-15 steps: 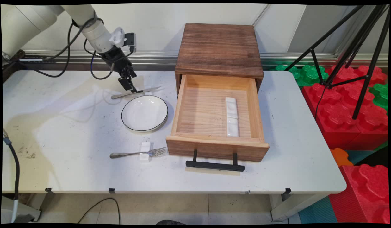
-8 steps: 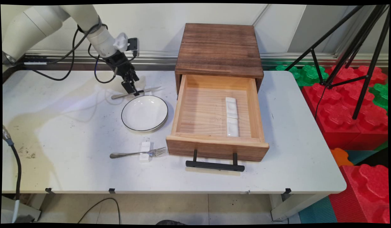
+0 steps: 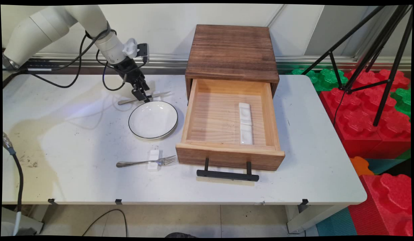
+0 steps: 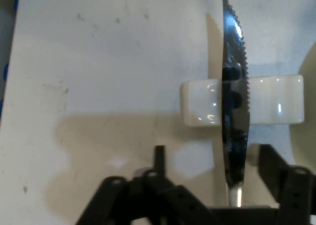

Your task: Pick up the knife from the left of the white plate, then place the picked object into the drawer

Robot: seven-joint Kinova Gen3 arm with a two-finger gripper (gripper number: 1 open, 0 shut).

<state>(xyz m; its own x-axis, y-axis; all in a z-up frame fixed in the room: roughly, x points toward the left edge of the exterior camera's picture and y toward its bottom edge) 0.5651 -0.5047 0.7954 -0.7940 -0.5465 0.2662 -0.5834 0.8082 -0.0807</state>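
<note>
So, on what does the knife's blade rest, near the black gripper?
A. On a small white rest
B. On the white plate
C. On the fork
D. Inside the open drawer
A: in the hand view the serrated knife lies across a small white rest on the table, with the gripper open, one finger on each side of the knife; the plate lies apart from it.

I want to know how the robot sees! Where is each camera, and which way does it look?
Main view: above the table's near side, looking down across it toward the wall; shows the white arm and gripper.
Hand view: on the hand, looking down along the open gripper at the table; shows its black fingers.
Both show: the knife lying across a white rest.
</note>
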